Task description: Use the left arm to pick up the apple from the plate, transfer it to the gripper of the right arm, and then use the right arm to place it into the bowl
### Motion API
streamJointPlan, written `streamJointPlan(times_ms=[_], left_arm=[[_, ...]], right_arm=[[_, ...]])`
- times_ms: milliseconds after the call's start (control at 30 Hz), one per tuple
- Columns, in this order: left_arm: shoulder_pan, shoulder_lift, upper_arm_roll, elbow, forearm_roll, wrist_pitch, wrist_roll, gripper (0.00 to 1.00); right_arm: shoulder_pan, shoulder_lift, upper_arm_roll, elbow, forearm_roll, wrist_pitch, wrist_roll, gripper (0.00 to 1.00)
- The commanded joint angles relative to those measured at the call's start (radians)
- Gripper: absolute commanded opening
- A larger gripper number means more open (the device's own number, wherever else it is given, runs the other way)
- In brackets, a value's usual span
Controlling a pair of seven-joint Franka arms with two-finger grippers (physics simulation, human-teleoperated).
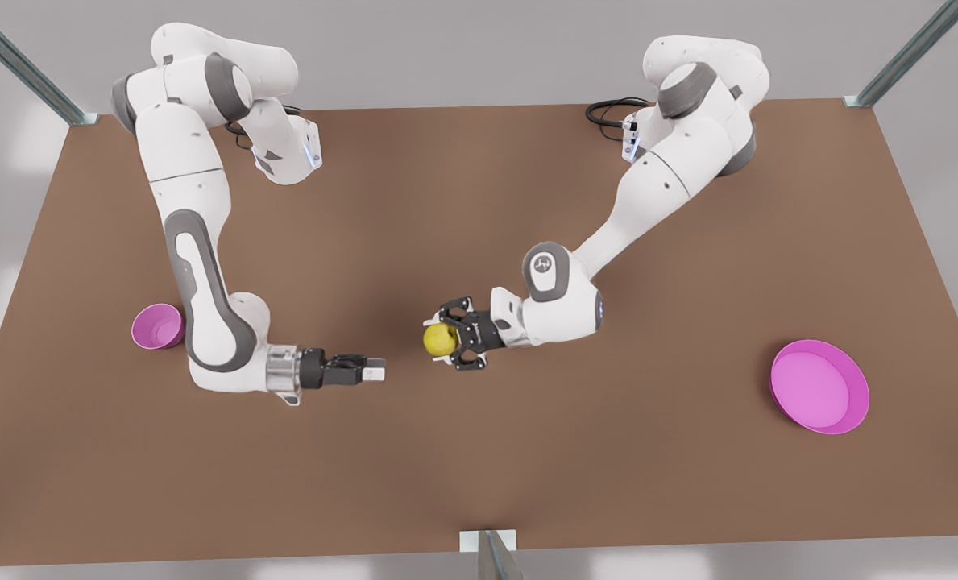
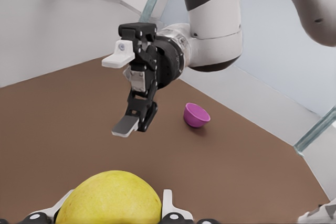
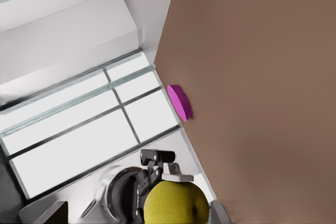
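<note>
- The small round yellow-green apple [image 1: 439, 339] is gripped between the fingers of the black 2-finger left gripper [image 1: 449, 337], which is carried above the middle of the flat brown table [image 1: 479, 451] by the white arm on the front view's right.
- In the left wrist view, the apple [image 2: 108, 199] is seen clamped between the pale fingertips [image 2: 169, 207] of that gripper.
- The black right gripper [image 1: 374, 370], on the white arm at the front view's left, is held near the apple but apart from it, pointing towards it.
- In the left wrist view, the right gripper [image 2: 125, 93] is seen spread wide, with nothing between its 2 pale pads [image 2: 125, 127].
- The small deep magenta-pink bowl [image 1: 158, 326] is found on the table just beside the right arm's forearm, at the front view's left.
- The wide shallow magenta-pink plate [image 1: 819, 387] is found on the table at the front view's right, well apart from both grippers, with nothing lying on it.
- In the right wrist view, the apple [image 3: 176, 203] is seen with the left gripper's black body behind it, and the plate [image 3: 180, 102] is seen edge-on farther off.
</note>
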Motion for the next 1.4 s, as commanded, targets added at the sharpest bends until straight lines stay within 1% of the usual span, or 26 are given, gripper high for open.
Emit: streamJointPlan(times_ms=[0,100,167,267,367,400,467,633,900,1167,1367], left_arm=[[-0.007,0.005,-0.001,0.007,-0.011,0.007,0.634,0.74],[-0.015,0.007,-0.001,0.007,-0.011,0.008,0.634,0.74],[-0.015,0.014,0.001,0.012,-0.011,0.008,0.634,0.74],[-0.016,0.036,0.002,0.039,-0.01,0.008,0.634,0.74],[-0.021,0.043,0.004,0.048,-0.01,0.008,0.634,0.74],[-0.022,0.047,0.004,0.048,-0.01,0.008,0.634,0.74],[-0.03,0.05,0.004,0.061,-0.01,0.01,0.634,0.74],[-0.036,0.051,0.004,0.067,-0.01,0.01,0.634,0.74],[-0.047,0.065,0.007,0.078,-0.01,0.01,0.634,0.75],[-0.047,0.065,0.007,0.078,-0.008,0.008,0.634,0.75],[-0.047,0.065,0.007,0.078,-0.008,0.008,0.634,0.75]], right_arm=[[0.0,0.007,0.001,-0.015,0.117,-0.113,-0.579,1.0],[-0.002,0.028,0.02,-0.015,0.163,-0.175,-0.651,1.0],[0.0,0.028,0.028,-0.015,0.163,-0.179,-0.688,1.0],[-0.016,0.113,0.027,-0.015,0.156,-0.227,-0.818,1.0],[-0.009,0.114,0.045,-0.012,0.16,-0.234,-0.833,1.0],[-0.009,0.114,0.062,-0.001,0.165,-0.233,-0.833,1.0],[0.003,0.114,0.068,0.005,0.186,-0.231,-0.838,1.0],[0.003,0.165,0.068,0.036,0.183,-0.228,-0.895,1.0],[0.003,0.193,0.068,0.042,0.186,-0.222,-0.909,1.0],[0.026,0.188,0.063,0.053,0.153,-0.15,-0.91,1.0],[0.047,0.186,0.068,0.062,0.172,-0.129,-0.909,1.0]])
